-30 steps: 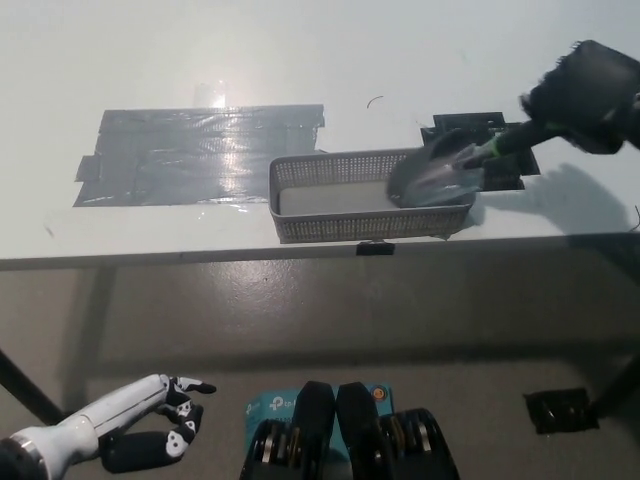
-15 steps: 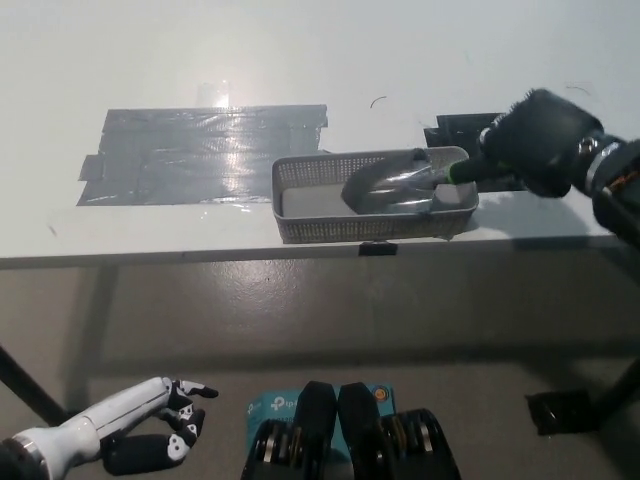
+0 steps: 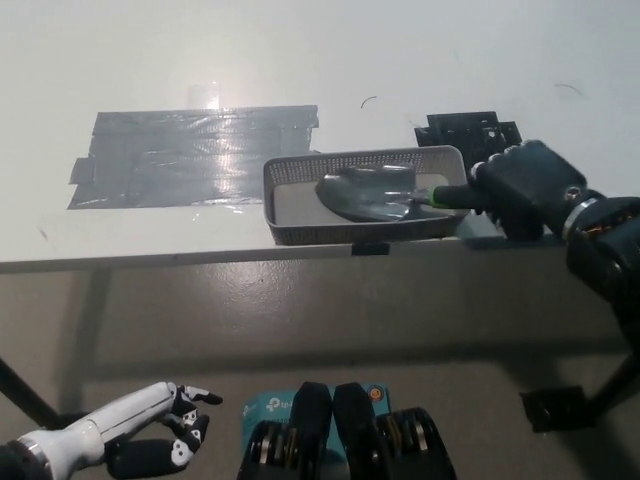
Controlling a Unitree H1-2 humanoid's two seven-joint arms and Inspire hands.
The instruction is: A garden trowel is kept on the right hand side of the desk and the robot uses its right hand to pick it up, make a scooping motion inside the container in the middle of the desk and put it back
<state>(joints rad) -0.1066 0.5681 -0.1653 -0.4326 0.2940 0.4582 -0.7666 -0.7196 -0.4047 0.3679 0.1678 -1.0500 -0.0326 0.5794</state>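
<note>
A grey mesh container (image 3: 300, 230) stands near the desk's front edge, in the middle. The garden trowel (image 3: 368, 195), with a shiny metal blade and a green-and-black handle, lies with its blade inside the container, pointing left. My black right hand (image 3: 525, 187) is shut on the handle, just past the container's right end and low over the desk edge. My white left hand (image 3: 150, 432) hangs below the desk at the lower left, its fingers loosely curled and holding nothing.
A patch of grey tape (image 3: 190, 155) covers the desk left of the container. A black marked pad (image 3: 465, 131) lies behind the right hand. The desk's front edge (image 3: 180, 258) runs just before the container. The floor below holds a small black plate (image 3: 550, 408).
The right hand has come down and towards the desk's front edge, pushing the trowel's blade further left inside the container. The left hand has hardly moved.
</note>
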